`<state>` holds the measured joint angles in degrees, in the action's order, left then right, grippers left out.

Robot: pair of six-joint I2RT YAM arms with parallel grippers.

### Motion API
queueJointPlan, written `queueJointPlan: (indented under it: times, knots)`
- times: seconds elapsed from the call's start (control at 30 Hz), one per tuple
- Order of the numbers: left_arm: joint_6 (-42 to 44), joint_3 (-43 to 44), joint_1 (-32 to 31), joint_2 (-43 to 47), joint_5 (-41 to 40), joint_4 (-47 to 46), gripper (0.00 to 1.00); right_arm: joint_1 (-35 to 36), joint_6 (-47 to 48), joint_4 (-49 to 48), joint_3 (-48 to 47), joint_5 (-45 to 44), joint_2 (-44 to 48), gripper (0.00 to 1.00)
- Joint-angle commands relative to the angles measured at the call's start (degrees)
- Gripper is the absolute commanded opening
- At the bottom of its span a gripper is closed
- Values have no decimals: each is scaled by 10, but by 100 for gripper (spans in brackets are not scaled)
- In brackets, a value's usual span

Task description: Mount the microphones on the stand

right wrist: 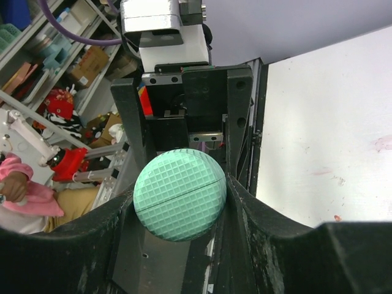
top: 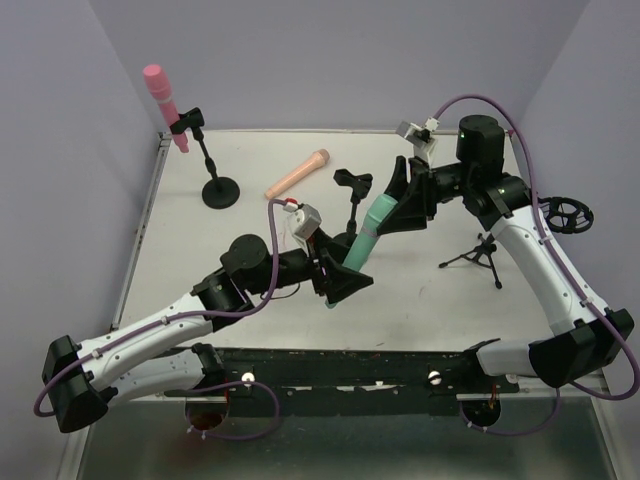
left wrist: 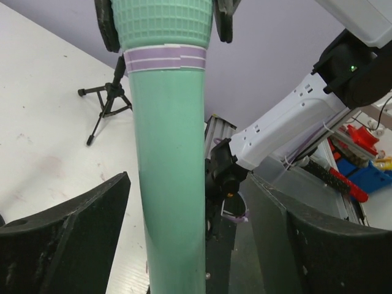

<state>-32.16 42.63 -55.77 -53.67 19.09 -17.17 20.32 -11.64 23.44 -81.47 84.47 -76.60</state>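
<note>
Far left at the back, the pink mic (top: 160, 95) is seen clipped into the round-base stand (top: 220, 190), head up, tilted a bit. The peach-orange mic (top: 297, 173) is found lying flat on the white table (top: 190, 260), btw that stand and a 2nd stand (top: 352, 190) w/ a black clip on top. Center: the left gripper (top: 347, 270) is spread wide around the handle of the mint green mic (top: 370, 232), gaps visible both sides in the wrist view, so no contact. The mint mic is held tilted above the table, head pointing back-right. Its mesh head is pinched by the right gripper (right wrist: 180, 196), both fingers pressed against it. A small black tripod (top: 480, 255) is stood on the table further right, by the right arm
</note>
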Motion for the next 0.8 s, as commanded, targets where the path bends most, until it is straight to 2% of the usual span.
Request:
queueJointPlan:
  times: [0.0, 0.13, 0.37, 0.77]
  knots:
    - [14, -12, 4, 10, 70, 10, 84, 3, 23, 20, -19, 40, 7, 31]
    - [30, -27, 4, 16, 53, 14, 84, 3, 23, 22, -22, 42, 7, 30]
    - [75, -64, 7, 42, 14, 0, 77, 2, 22, 18, -10, 45, 9, 30]
    - [116, -63, 13, 30, 38, -37, 69, 3, 19, 8, 3, 49, 10, 30]
